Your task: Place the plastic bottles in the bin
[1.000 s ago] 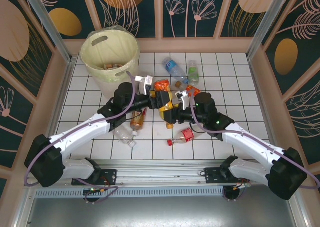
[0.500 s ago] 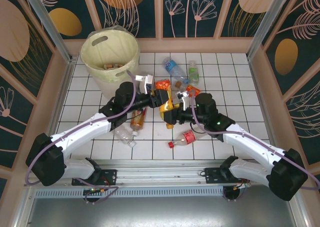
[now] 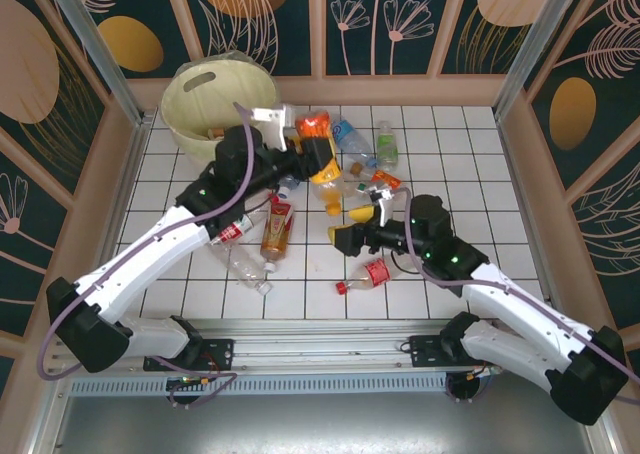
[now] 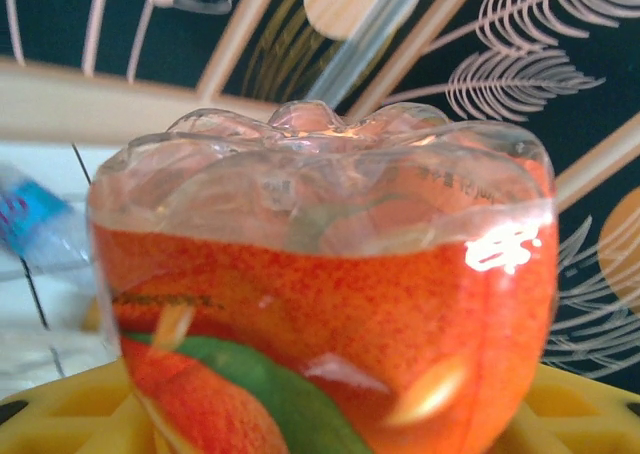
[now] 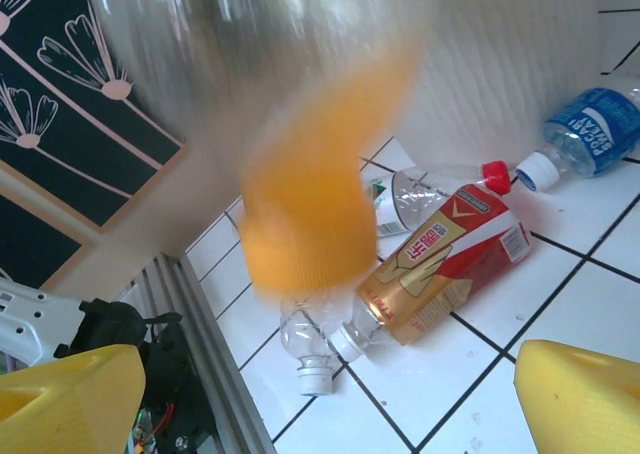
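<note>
– Left gripper (image 3: 316,162) is part open around an orange-label bottle (image 4: 330,294). It holds the bottle clear of the tiles (image 3: 480,174) at upper centre of the overhead view, just right of the bin (image 3: 190,86).

– Which step am I on?

– The carry, I'd judge. You have the bottle up, but it is beside the rim, not above it. Your next move is to swing it left until it hangs over the bin's mouth in the upper left of the frame, then spread the fingers. Let go too soon and it may hit the rim and drop back onto the tiles.

– And the right gripper (image 3: 354,226)?

– It stands wide and empty at the centre of the overhead view. The red-label bottle (image 3: 368,272) lying just below it looks like your nearest pick.

– Counts?

– One bin, two grippers, one bottle in hand. On the tiles I count at least eight:
- a blue-label bottle (image 3: 348,134) and a green-label bottle (image 3: 386,146) at upper centre;
- an amber bottle (image 3: 277,232) and a clear bottle (image 3: 243,264) left of centre;
- the red-label one;
- others partly hidden by your arms.

Inside the bin a couple show, too small to count.
</note>
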`<control>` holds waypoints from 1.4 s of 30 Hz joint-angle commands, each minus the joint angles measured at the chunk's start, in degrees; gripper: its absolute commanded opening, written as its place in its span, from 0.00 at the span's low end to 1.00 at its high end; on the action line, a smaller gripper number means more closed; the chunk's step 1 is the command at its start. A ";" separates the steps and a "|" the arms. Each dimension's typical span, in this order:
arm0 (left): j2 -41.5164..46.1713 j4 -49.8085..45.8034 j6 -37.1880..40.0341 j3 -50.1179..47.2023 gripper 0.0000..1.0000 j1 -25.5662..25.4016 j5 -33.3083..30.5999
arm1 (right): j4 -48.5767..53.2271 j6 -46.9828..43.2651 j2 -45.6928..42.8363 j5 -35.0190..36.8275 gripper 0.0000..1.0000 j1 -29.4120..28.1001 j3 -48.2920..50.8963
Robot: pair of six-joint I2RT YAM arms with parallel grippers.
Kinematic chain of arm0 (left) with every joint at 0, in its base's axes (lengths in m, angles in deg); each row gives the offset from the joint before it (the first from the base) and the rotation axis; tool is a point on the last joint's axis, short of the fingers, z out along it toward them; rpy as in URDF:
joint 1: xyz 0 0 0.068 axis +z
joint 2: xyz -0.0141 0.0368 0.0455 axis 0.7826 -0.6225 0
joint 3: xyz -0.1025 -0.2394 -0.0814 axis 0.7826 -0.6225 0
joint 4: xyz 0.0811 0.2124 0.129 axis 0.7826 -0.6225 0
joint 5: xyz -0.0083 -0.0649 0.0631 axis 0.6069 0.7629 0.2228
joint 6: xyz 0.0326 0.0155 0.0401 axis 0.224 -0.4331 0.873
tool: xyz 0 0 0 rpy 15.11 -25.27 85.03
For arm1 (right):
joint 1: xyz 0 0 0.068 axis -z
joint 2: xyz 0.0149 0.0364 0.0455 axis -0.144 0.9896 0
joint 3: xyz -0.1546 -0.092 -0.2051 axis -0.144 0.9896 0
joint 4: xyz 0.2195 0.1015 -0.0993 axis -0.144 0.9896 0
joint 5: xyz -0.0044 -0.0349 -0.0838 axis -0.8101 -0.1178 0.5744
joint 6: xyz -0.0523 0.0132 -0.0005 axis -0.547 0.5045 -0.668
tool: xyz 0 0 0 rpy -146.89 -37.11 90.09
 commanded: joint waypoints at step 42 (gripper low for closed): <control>-27.17 -18.42 27.14 27.56 0.67 32.08 -20.12 | 19.54 8.12 -8.16 25.58 0.93 -0.17 4.70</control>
